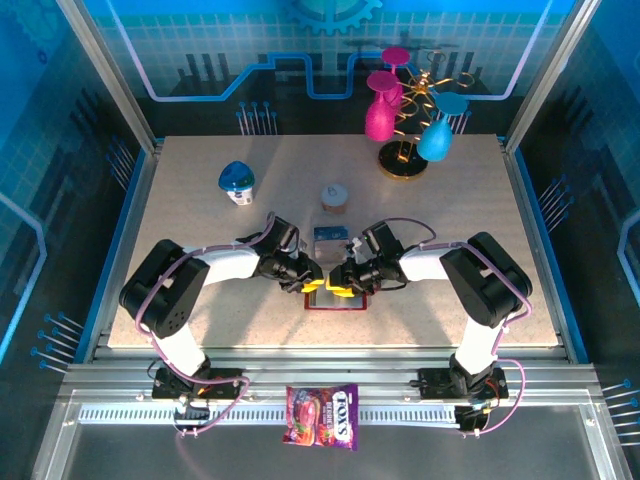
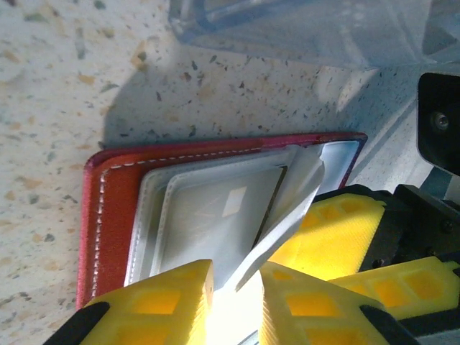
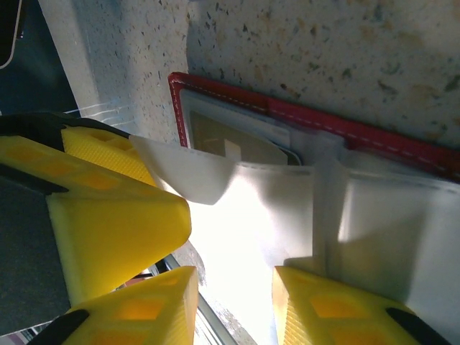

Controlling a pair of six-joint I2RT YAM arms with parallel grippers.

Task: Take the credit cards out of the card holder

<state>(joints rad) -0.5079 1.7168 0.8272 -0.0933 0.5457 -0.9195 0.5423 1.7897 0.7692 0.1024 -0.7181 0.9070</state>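
Card holder (image 2: 108, 208), open on table (image 2: 57, 86): we are straddling its pockets (image 2: 208, 208) with left claw (image 2: 236, 272) and right claw (image 3: 233, 279), both narrowly parted, risking tugging them instead of credit cards (image 3: 237, 140).

From above, the left gripper (image 1: 313, 287) and the right gripper (image 1: 343, 285) cover most of the card holder (image 1: 337, 307); just its red edges and some of its grey pockets near 6 o'clock stay free. At the right wrist, strong glare whitens the pockets (image 3: 244, 215), so their content cannot be told.
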